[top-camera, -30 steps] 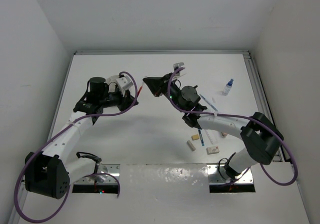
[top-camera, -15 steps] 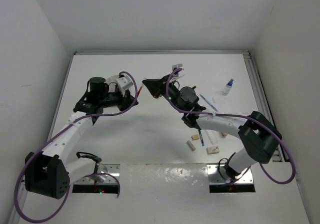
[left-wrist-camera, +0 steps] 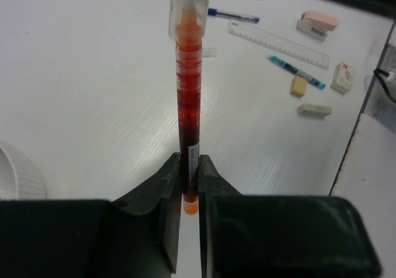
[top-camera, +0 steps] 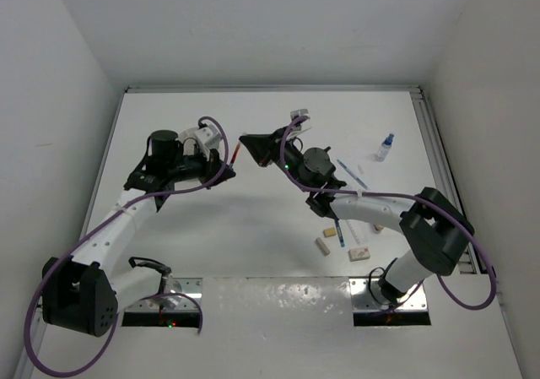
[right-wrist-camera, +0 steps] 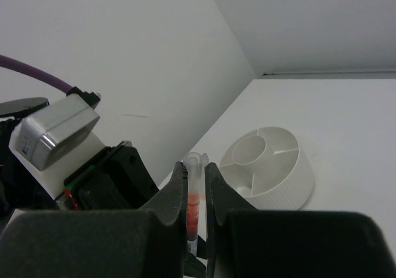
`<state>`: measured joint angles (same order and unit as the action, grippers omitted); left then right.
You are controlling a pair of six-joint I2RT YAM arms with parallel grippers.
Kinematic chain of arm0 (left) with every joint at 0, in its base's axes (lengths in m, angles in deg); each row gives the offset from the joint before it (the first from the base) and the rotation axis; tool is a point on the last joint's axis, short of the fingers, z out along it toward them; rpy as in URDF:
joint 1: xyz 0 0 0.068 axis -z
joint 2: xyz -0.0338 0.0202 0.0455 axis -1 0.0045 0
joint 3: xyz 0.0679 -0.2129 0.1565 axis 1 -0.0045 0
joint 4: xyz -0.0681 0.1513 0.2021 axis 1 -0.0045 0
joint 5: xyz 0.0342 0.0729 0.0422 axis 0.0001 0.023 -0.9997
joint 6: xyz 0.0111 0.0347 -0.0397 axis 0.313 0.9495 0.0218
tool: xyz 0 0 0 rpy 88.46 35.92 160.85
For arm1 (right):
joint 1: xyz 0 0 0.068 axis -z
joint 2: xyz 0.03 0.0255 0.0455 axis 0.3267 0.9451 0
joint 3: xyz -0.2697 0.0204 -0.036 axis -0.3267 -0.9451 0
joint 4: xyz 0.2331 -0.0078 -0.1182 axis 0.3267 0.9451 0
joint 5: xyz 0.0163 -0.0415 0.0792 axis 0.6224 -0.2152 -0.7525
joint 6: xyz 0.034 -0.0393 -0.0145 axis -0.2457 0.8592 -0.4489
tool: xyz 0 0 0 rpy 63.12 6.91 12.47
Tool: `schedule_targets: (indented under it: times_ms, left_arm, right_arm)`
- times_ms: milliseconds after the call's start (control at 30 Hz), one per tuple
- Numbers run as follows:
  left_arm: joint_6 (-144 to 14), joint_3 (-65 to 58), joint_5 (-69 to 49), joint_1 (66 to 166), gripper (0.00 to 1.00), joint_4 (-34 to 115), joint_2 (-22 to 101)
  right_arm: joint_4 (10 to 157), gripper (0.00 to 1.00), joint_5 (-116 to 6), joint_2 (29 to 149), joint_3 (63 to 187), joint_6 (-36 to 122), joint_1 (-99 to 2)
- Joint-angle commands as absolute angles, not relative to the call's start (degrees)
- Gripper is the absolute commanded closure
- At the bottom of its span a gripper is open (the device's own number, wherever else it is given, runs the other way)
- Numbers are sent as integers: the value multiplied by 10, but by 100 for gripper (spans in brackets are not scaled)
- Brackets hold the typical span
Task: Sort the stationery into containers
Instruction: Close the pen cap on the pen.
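Note:
A red-orange pen (left-wrist-camera: 189, 104) with a clear cap (right-wrist-camera: 198, 166) hangs in the air between both grippers. My left gripper (left-wrist-camera: 190, 166) is shut on its orange tail end, and in the top view this gripper (top-camera: 229, 161) sits just left of the pen (top-camera: 239, 151). My right gripper (right-wrist-camera: 196, 173) is shut on the capped end, and from above it (top-camera: 247, 140) points left at the pen. The white round tub (right-wrist-camera: 266, 166) with divided compartments stands on the table beyond the pen. Its ribbed edge (left-wrist-camera: 18, 176) shows low in the left wrist view. From above the tub is hidden.
On the right lie two blue pens (left-wrist-camera: 232, 16), a clear ruler (left-wrist-camera: 278, 41), a teal pen (left-wrist-camera: 297, 72), a pink item (left-wrist-camera: 318, 23), a tan eraser (left-wrist-camera: 299, 86) and white erasers (left-wrist-camera: 314, 109). A blue-capped bottle (top-camera: 385, 147) stands far right. Walls close in on three sides.
Both grippers keep their hold on the pen. The two arms have barely moved.

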<state>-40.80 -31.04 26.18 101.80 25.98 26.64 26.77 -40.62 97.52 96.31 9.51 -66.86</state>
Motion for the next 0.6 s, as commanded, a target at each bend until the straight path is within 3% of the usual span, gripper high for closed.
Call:
schedule_targets:
  times_ms: [0,567]
  left_arm:
    - [-472,-308,292,1017,100,361,257]
    - [-531,-294,328,983,100,453,271]
  right_arm:
    - [256,100,-431,990,955,84,-686]
    - [314,100,-447,977,924,124,-699]
